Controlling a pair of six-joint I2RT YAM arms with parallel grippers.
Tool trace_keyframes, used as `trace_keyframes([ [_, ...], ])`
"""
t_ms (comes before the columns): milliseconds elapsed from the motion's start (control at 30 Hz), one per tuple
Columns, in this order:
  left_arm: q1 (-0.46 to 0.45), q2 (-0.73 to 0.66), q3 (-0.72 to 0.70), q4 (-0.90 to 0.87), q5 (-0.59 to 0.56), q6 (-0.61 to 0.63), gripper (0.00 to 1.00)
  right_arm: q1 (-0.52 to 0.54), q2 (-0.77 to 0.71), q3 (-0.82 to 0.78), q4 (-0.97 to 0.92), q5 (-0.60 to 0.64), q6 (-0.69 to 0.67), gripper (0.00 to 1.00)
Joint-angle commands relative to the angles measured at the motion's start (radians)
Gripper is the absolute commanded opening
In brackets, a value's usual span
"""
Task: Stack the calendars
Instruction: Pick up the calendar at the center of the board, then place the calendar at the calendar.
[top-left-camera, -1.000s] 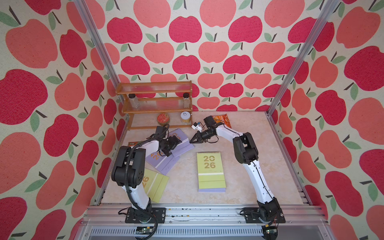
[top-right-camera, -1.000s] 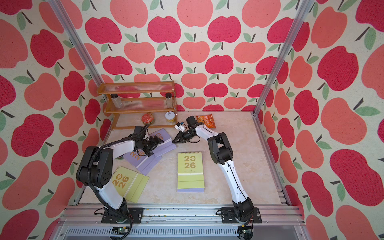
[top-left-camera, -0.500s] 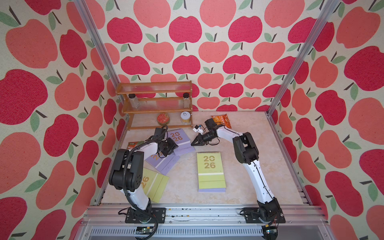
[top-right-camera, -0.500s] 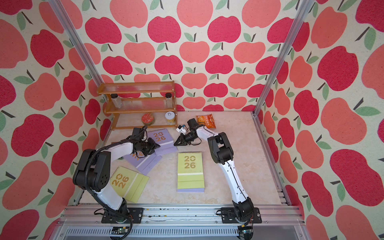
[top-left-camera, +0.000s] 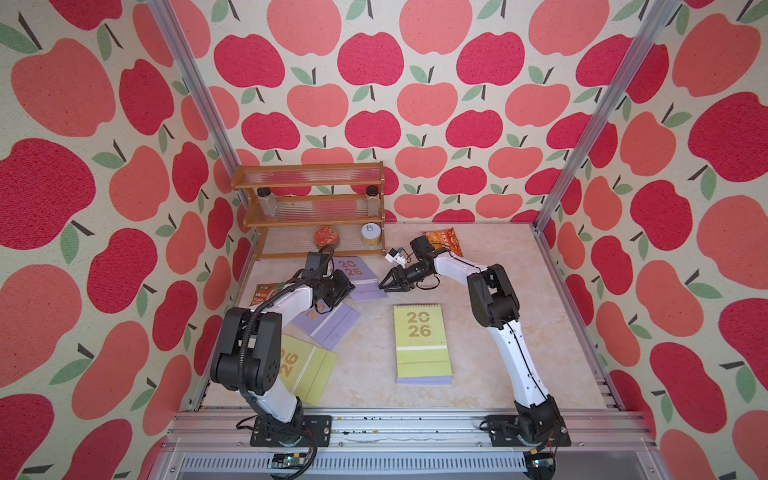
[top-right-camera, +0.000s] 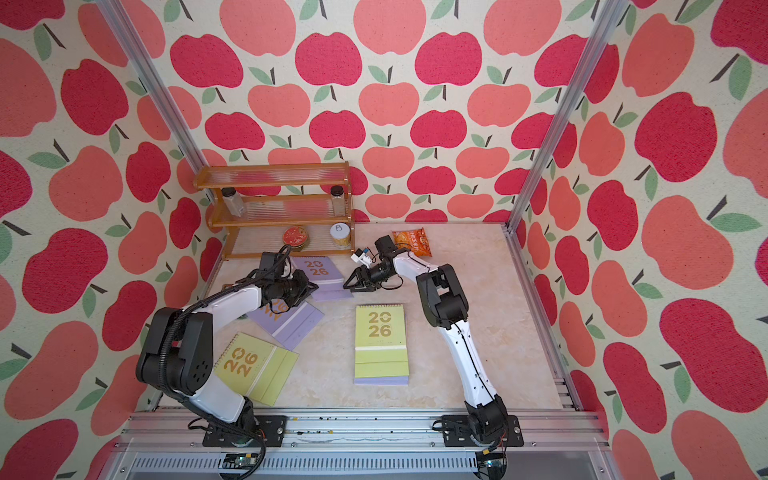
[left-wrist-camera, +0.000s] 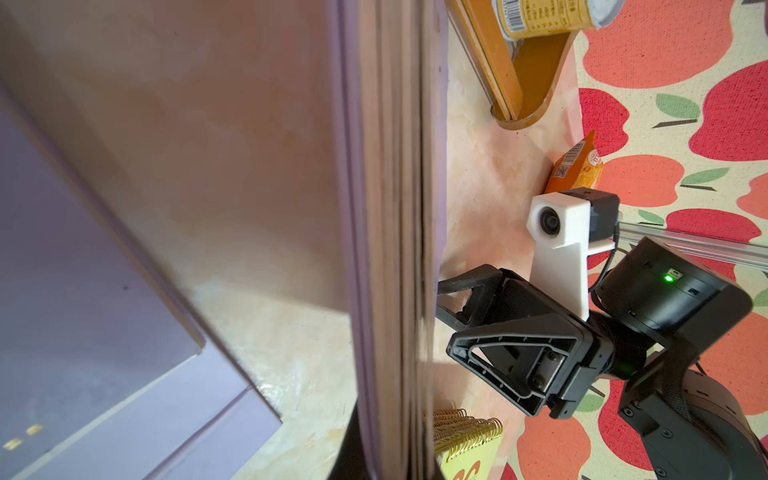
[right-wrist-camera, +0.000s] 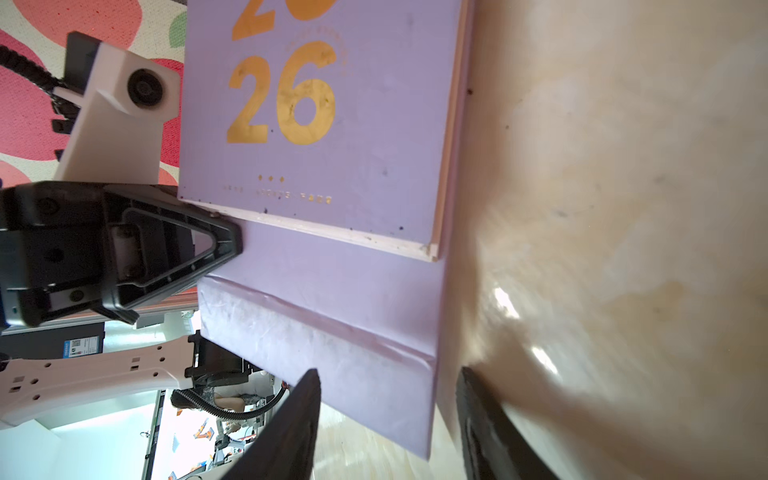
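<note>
Lavender calendar (top-left-camera: 360, 277), desk (top-left-camera: 478, 374) rear: looks light, stiff, slick. Your left gripper (top-left-camera: 348, 287) clamped on its edge; right gripper (top-left-camera: 383, 286) parted astride flap (right-wrist-camera: 332, 332), holding nothing. Grip board edge, not flap.

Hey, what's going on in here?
Two robot arms are stacking calendars. The left fingers are shut on one side of a lavender calendar; the right fingers stand open around a corner on its other side. A stack topped in yellow-green sits mid-table; a loose lavender one and a loose yellow-green one lie nearby.
</note>
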Motion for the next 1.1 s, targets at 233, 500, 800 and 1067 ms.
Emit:
trace_keyframes([
  [233, 0.007, -0.212, -0.039, -0.089, -0.037, 0.04, 0.0, -0.081, -0.14, -0.113, 0.214, -0.121, 0.152, 0.62],
  [500, 0.014, -0.359, -0.048, -0.119, -0.037, 0.131, 0.0, -0.114, -0.189, -0.245, 0.734, -0.219, 0.562, 0.67],
  [800, 0.046, -0.457, -0.076, -0.037, 0.076, 0.194, 0.0, -0.11, -0.108, -0.26, 1.604, -0.218, 1.278, 0.7],
  [1067, 0.037, -0.476, -0.099, 0.108, 0.207, 0.206, 0.0, -0.06, -0.205, -0.324, 1.429, -0.204, 1.073, 0.7],
])
